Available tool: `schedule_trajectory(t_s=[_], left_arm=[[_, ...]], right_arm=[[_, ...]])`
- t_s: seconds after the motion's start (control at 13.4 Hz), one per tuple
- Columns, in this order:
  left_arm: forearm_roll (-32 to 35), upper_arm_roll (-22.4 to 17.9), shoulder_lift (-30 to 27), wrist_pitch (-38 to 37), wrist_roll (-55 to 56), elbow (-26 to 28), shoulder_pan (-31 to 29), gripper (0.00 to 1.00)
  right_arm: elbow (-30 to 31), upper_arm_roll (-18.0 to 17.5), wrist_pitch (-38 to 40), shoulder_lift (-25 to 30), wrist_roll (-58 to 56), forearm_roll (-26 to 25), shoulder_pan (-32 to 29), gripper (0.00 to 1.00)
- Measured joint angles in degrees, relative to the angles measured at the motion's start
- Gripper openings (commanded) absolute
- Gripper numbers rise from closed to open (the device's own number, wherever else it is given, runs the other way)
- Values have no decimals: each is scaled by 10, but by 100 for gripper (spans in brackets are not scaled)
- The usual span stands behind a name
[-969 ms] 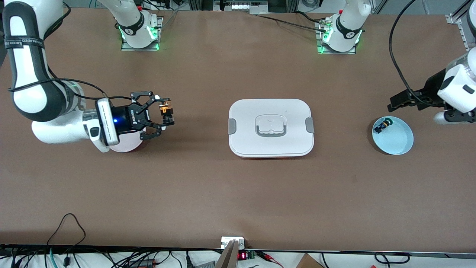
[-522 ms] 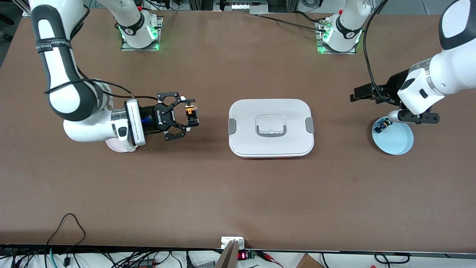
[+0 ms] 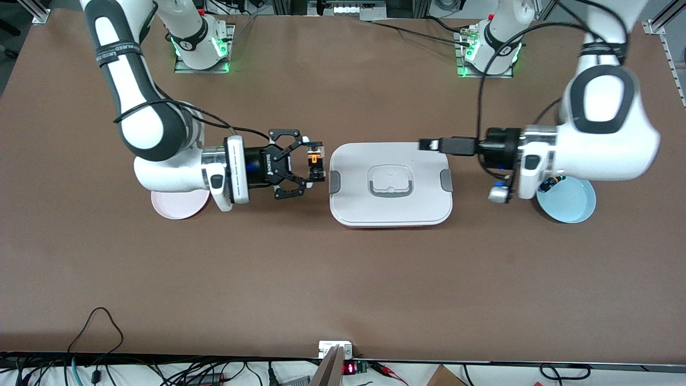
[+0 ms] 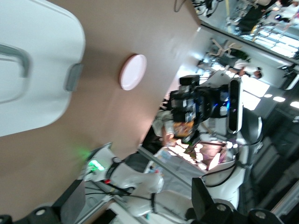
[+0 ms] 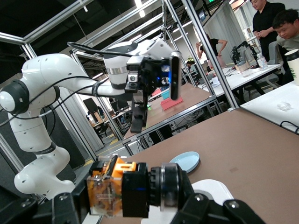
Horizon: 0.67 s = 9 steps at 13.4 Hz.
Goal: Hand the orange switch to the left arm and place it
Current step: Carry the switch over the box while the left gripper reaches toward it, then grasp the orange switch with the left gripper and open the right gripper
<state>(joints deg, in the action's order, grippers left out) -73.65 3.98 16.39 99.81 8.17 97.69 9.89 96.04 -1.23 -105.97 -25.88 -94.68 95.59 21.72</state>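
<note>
Orange switch [image 3: 315,159] lifted and clamped in the right gripper's [image 3: 309,167] closed jaws, just beside the box's [image 3: 389,183] edge toward the right arm's end of the bench [image 3: 343,279]. Left gripper [image 3: 429,145] with jaws spread wide and empty, hovering over the box's opposite edge. Handover and set-down still to do, judging by the gap.

Even overhead light fills the front view, mostly sharp, with soft shadows under both arms on the brown matte tabletop [image 3: 343,279]. The left wrist view is motion-blurred, with glaring ceiling lamps. The right wrist view blurs the nearest parts.

Brown table [image 3: 300,279]: white box [image 3: 390,206] at centre, pink plate [image 3: 179,205] toward right arm's end, blue plate [image 3: 569,203] toward left arm's.
</note>
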Motion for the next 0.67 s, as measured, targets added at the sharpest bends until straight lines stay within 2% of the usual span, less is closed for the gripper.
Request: schedule_trajectory(t_s=[0.22, 0.45, 0.6, 0.67], left_arm=[[-61, 3, 6, 85, 19, 7, 60, 100], [-100, 3, 11, 125, 21, 9, 87, 99], [-115, 3, 16, 129, 21, 9, 89, 84], [-119, 3, 17, 129, 21, 10, 89, 82]], right_arm=[[-8, -2, -30, -1, 0, 0, 33, 32], [-23, -3, -43, -1, 0, 1, 47, 32], [-25, -3, -44, -1, 0, 1, 45, 32], [-25, -3, -44, -1, 0, 2, 45, 32]])
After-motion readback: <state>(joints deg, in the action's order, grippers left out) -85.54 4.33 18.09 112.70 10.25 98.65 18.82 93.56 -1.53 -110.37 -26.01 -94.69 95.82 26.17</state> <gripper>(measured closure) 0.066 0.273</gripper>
